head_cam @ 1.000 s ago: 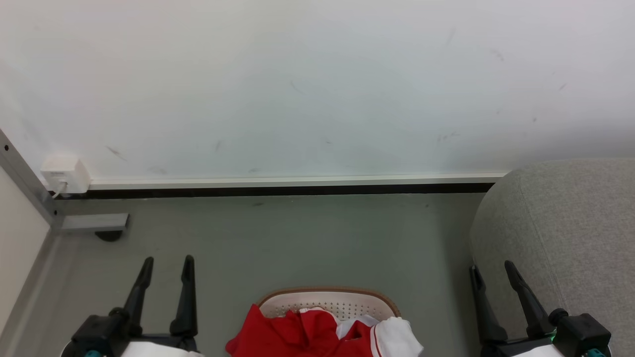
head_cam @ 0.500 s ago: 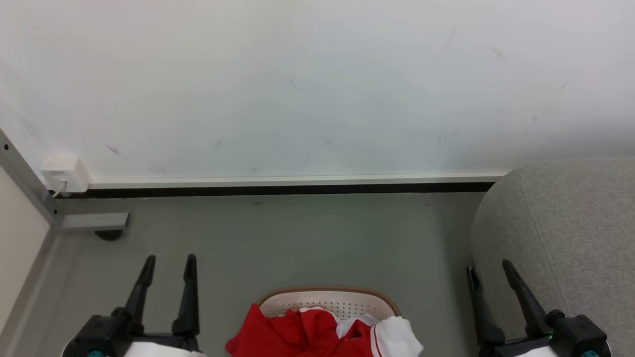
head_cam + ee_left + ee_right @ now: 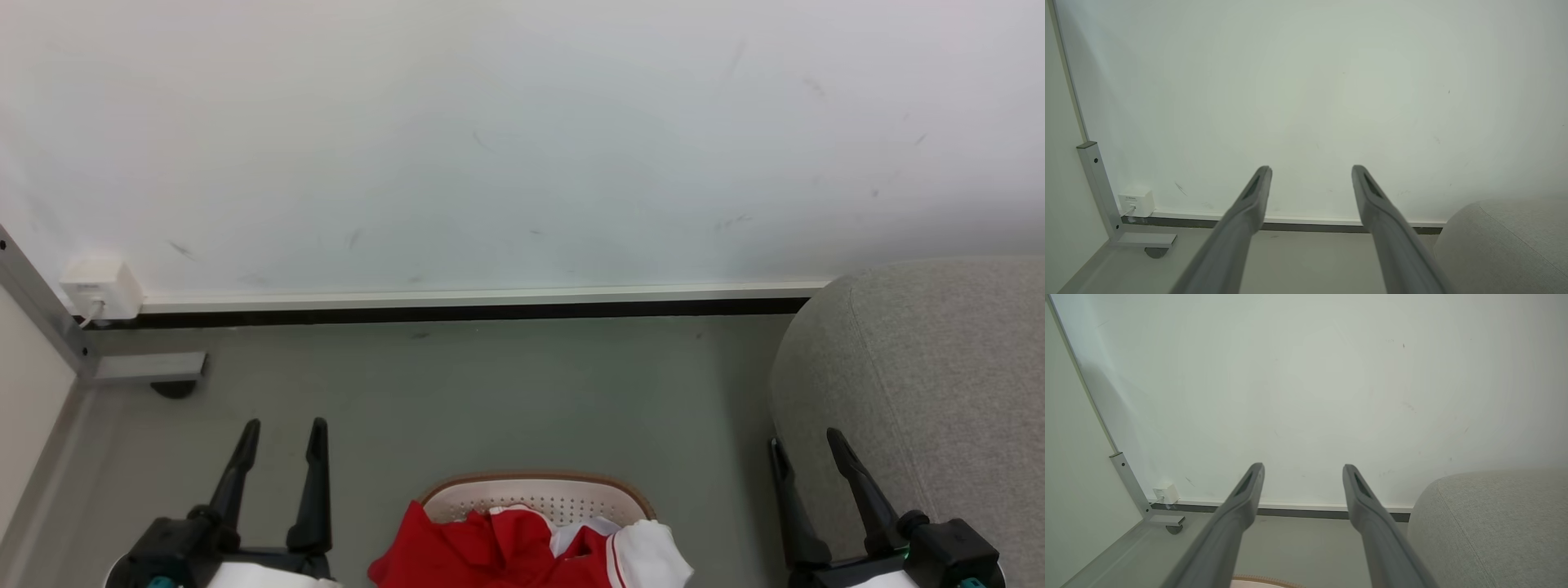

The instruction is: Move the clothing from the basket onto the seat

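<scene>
The clothing [image 3: 490,549], red fabric with white panels, is seen heaped in the basket [image 3: 535,488], a cream perforated tub with a brown rim, at the near centre of the floor [image 3: 490,392]. The seat [image 3: 939,384], light grey and rounded, is set to the right, near the wall [image 3: 490,147]. The left gripper [image 3: 285,425] is held low, left of the basket, and the right gripper [image 3: 803,439] just beside the seat. Both are spread wide, pointed toward the wall, and nothing is gripped.
</scene>
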